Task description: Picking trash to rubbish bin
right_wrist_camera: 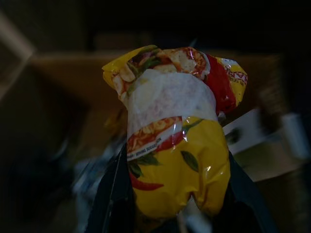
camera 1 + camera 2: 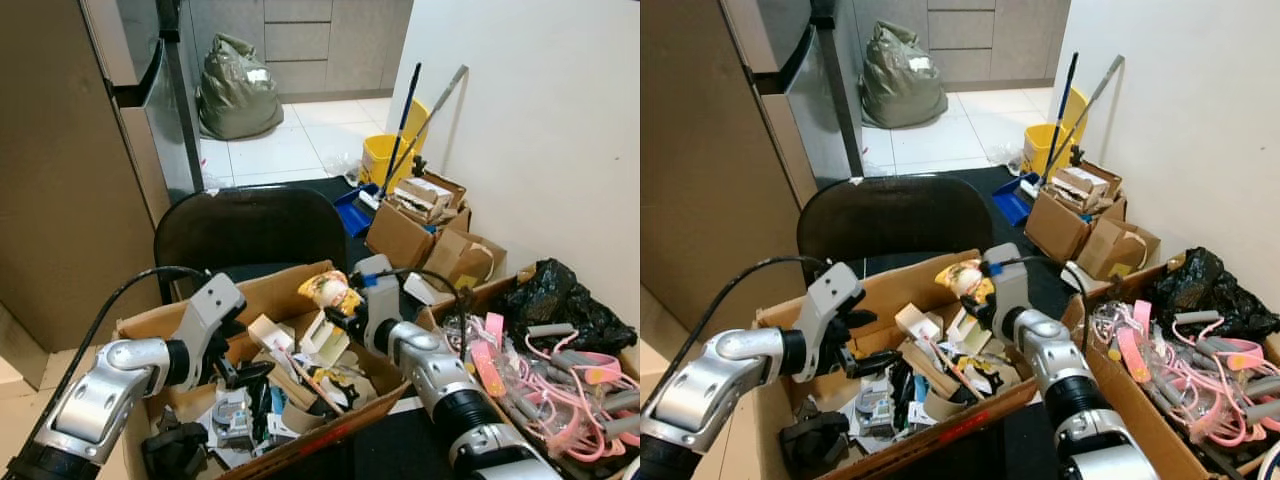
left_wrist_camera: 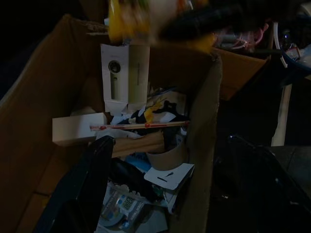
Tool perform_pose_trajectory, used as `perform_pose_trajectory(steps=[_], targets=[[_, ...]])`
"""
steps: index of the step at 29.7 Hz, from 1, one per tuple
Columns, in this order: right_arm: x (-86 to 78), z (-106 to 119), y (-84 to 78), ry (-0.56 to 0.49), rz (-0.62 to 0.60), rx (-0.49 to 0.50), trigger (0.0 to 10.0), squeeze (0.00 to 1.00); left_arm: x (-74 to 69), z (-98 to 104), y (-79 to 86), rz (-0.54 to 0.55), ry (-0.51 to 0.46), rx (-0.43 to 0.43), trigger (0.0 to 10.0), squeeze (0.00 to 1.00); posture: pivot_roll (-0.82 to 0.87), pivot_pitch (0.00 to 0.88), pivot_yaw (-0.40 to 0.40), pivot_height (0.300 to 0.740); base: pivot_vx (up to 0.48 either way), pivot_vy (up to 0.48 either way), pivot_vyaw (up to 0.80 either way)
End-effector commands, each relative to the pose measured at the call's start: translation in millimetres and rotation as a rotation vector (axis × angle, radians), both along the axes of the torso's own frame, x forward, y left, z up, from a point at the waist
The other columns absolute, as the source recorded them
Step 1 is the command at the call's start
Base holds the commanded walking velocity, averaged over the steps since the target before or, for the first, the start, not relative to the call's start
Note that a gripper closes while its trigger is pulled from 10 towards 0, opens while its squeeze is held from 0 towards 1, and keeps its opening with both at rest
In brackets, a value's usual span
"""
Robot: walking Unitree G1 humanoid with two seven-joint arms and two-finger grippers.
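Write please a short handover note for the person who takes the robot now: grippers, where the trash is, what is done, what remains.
Right gripper: shut on the crumpled yellow snack wrapper, held above the brown cardboard box of mixed trash.
Left gripper: open, above that box, holding nothing.
Done: wrapper picked up and brought over the box.
Left: carry the wrapper to a bin.

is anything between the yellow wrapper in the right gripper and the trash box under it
Nothing visible. The right gripper holds the yellow wrapper just above the back edge of the open cardboard box, with only air beneath it. The left gripper is above the box, off to the left of the drop.
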State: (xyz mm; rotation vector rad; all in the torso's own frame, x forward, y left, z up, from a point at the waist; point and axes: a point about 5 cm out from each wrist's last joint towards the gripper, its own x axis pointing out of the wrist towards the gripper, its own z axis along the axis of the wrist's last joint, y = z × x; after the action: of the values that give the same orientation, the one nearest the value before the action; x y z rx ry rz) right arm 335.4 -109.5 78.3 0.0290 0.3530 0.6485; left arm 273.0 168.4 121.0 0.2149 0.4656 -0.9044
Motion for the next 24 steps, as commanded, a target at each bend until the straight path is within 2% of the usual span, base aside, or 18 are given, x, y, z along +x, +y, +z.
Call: perform_pose_trajectory(steps=[1, 2, 3, 5, 6, 7, 8, 12, 13, 15, 16, 17, 18, 19, 20, 21, 23, 24], targets=[[-11.5, -8, 8.9, 0.045, 0.107, 0.017, 10.0, 0.00, -1.8, -3, -1.9, -0.004, 0.017, 0.011, 10.0, 0.00, -0.03, 0.065, -0.013, 0.740, 0.000, 0.000, 0.00], [-15.2, -8, 12.1, 0.049, 0.142, 0.039, 10.0, 0.95, -2.0, -3, -2.2, -0.005, 0.017, 0.011, 10.0, 0.00, -0.02, 0.067, -0.013, 0.740, 0.000, 0.000, 0.00], [-17.8, -8, 15.0, 0.060, 0.159, 0.056, 10.0, 1.00, -2.0, -3, -2.2, -0.005, 0.017, 0.011, 10.0, 0.00, -0.02, 0.067, -0.013, 0.740, 0.000, 0.000, 0.00], [-19.2, -9, 16.7, 0.066, 0.166, 0.066, 10.0, 1.00, -2.1, -3, -2.0, -0.004, 0.017, 0.011, 10.0, 0.00, -0.02, 0.068, -0.015, 0.740, 0.000, 0.000, 0.00], [-19.8, -10, 17.4, 0.061, 0.171, 0.037, 10.0, 1.00, -2.1, -3, -1.6, -0.002, 0.017, 0.013, 10.0, 0.00, -0.02, 0.068, -0.014, 0.740, 0.000, 0.000, 0.00], [-19.6, -11, 16.8, 0.057, 0.169, 0.009, 10.0, 0.64, -2.0, -3, -1.3, 0.000, 0.017, 0.014, 10.0, 0.00, -0.02, 0.068, -0.014, 0.740, 0.000, 0.000, 0.00], [-19.1, -12, 15.9, 0.050, 0.166, -0.016, 10.0, 0.00, -1.9, -3, -1.1, 0.001, 0.017, 0.015, 10.0, 0.00, -0.02, 0.068, -0.014, 0.740, 0.000, 0.000, 0.00], [-12.0, -8, 6.2, 0.014, 0.071, -0.025, 10.0, 0.00, 1.2, -3, 0.7, 0.029, -0.006, 0.026, 10.0, 0.00, -0.03, 0.071, -0.012, 0.740, 0.000, 0.000, 0.00], [-9.5, -6, 2.4, 0.009, 0.032, -0.013, 10.0, 0.00, 3.4, -2, 1.4, 0.045, -0.019, 0.029, 10.0, 0.00, -0.03, 0.071, -0.012, 0.740, 0.000, 0.000, 0.00], [-2.5, 1, -11.0, -0.070, -0.101, -0.027, 10.0, 0.00, 13.1, 0, 4.5, 0.126, -0.082, 0.052, 10.0, 0.00, -0.03, 0.072, -0.014, 0.740, 0.000, 0.000, 0.00], [-2.5, 1, -11.0, -0.070, -0.101, -0.027, 10.0, 0.00, 13.1, 0, 4.5, 0.126, -0.082, 0.052, 10.0, 0.00, -0.03, 0.072, -0.014, 0.740, 0.000, 0.000, 0.00], [0.4, 3, -20.3, -0.095, -0.198, -0.021, 10.0, 0.00, 21.6, 2, 7.8, 0.211, -0.126, 0.059, 10.0, 0.00, -0.03, 0.071, -0.016, 0.740, 0.000, 0.000, 0.00], [2.4, 5, -33.8, -0.114, -0.327, -0.007, 10.0, 0.00, 33.8, 6, 12.8, 0.346, -0.193, 0.060, 10.0, 0.00, -0.03, 0.071, -0.017, 0.740, 0.000, 0.000, 0.00], [2.4, 5, -33.8, -0.114, -0.327, -0.007, 10.0, 0.00, 33.8, 6, 12.8, 0.346, -0.193, 0.060, 10.0, 0.00, -0.03, 0.071, -0.017, 0.740, 0.000, 0.000, 0.00], [1.3, 6, -56.4, -0.148, -0.513, -0.003, 10.0, 0.00, 48.0, 13, 17.5, 0.537, -0.272, 0.025, 10.0, 0.00, -0.04, 0.071, -0.017, 0.740, 0.000, 0.000, 0.00], [-0.3, 6, -64.6, -0.170, -0.571, -0.012, 10.0, 0.00, 51.2, 16, 17.9, 0.591, -0.291, 0.002, 10.0, 0.00, -0.04, 0.070, -0.016, 0.740, 0.000, 0.000, 0.00], [-3.9, 5, -74.5, -0.182, -0.634, -0.050, 10.0, 0.00, 51.2, 16, 13.5, 0.581, -0.325, 0.019, 10.0, 0.00, -0.04, 0.069, -0.015, 0.740, 0.000, 0.000, 0.00], [-7.9, 5, -83.6, -0.195, -0.715, -0.042, 10.0, 0.00, 51.0, 15, 9.7, 0.549, -0.376, 0.112, 10.0, 0.00, -0.05, 0.067, -0.015, 0.740, 0.000, 0.000, 0.00]])
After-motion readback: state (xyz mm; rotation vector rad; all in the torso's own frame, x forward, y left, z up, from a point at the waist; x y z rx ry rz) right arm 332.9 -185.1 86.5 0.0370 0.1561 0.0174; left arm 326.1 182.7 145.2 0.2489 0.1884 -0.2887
